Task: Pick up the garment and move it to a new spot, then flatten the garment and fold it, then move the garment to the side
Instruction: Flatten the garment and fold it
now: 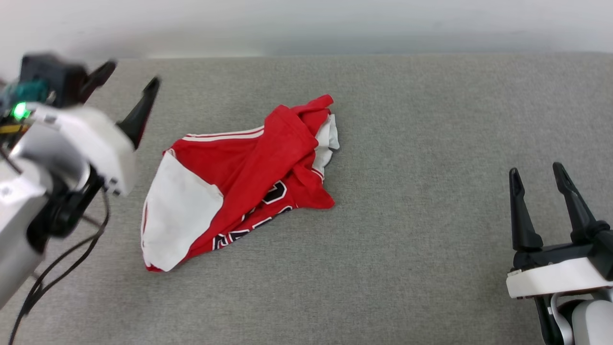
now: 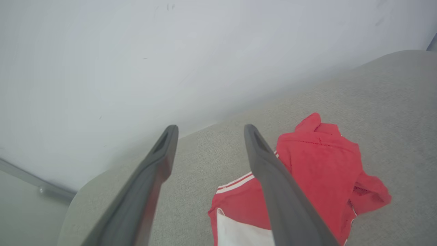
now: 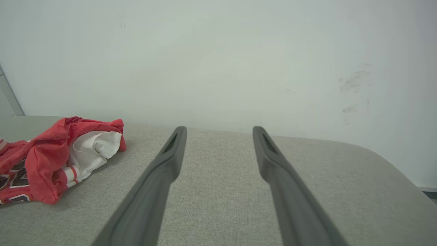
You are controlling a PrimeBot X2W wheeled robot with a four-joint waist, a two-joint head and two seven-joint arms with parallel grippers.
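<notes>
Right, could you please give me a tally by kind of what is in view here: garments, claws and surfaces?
Garments: 1, the garment, crumpled, red and white
Claws: 2, the left claw and the right claw, both open and empty
Surfaces: 1, the grey surface under the garment
Total: 4

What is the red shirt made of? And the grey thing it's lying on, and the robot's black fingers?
The garment looks like thin, soft jersey cloth: it crumples into loose folds. The grey surface looks like matte woven fabric, with a fine speckled weave. The right gripper has fingers that look like hard, dark, matte plastic or rubber; I can't tell which.
</notes>
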